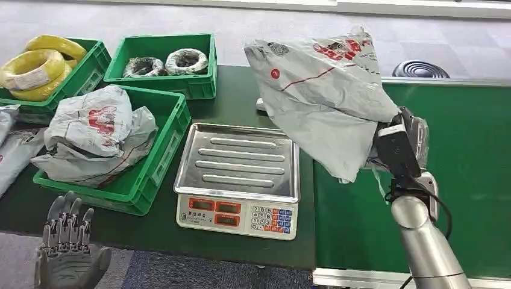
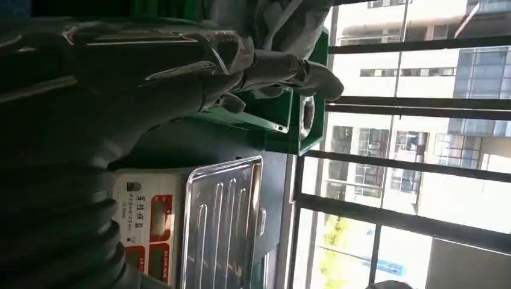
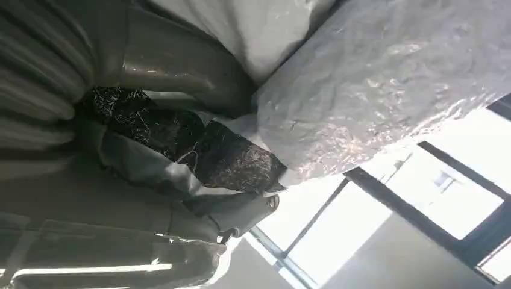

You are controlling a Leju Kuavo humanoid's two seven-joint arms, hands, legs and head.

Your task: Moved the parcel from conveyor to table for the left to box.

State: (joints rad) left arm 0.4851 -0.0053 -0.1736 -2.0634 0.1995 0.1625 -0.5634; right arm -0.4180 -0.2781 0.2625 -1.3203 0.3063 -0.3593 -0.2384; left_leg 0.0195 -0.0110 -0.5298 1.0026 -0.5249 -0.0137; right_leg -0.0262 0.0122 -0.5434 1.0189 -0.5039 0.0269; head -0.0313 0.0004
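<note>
Right hand (image 1: 405, 141): grips grey parcel (image 1: 328, 96), raised just right of the weighing scale (image 1: 238, 180)
Left hand (image 1: 67, 244): holds nothing, fingers apart, below table edge, left of scale
Green crate (image 1: 158, 159): bagged parcels inside, just left of scale

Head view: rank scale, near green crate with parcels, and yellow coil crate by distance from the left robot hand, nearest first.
From the left robot hand:
1. Near green crate, just ahead of the hand.
2. Scale, to its right.
3. Yellow coil crate, far back at the table's left.
</note>
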